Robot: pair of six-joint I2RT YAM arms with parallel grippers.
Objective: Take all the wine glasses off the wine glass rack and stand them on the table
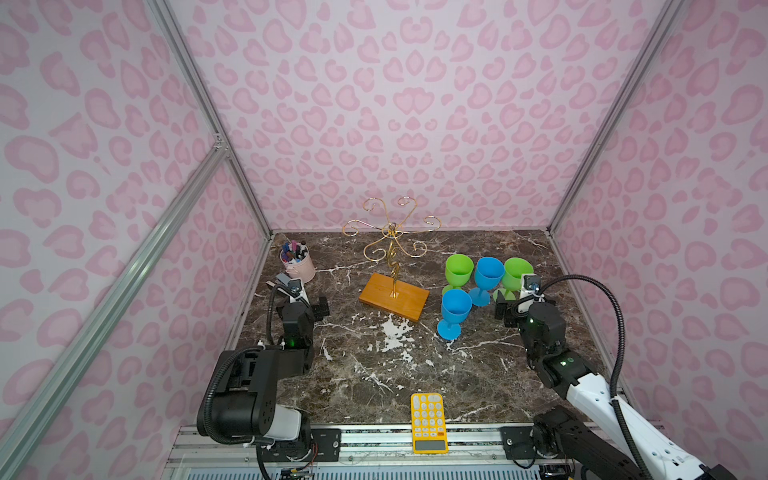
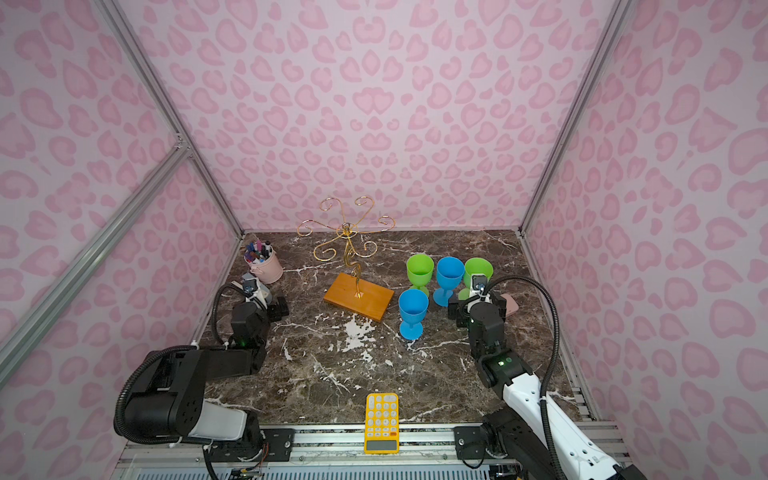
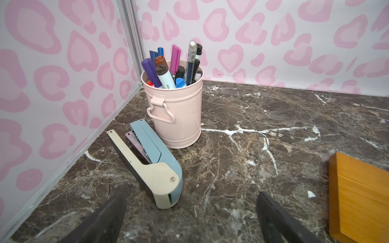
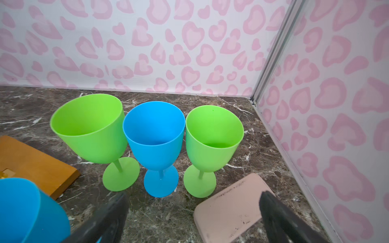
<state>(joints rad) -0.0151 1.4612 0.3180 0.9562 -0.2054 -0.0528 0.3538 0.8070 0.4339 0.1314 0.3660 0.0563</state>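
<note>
- Wine glass rack (image 1: 392,249): all hooks bare.
- Wine glasses (image 1: 489,274): four, upright on the bench (image 1: 374,365), right of rack.
- Right tool (image 4: 194,195): wide, empty, beside those glasses; I'd retreat straight, clearing stems.
- Left tool (image 3: 190,194): wide, empty, left of rack.

arms (image 1: 540,328): black, white links | hoses (image 1: 582,278): black corrugated | fingers (image 3: 101,221): dark

Pink pen bucket (image 3: 176,117) w/ stapler (image 3: 157,176) just beside it; yellow calculator (image 1: 428,422) at front edge.
</note>
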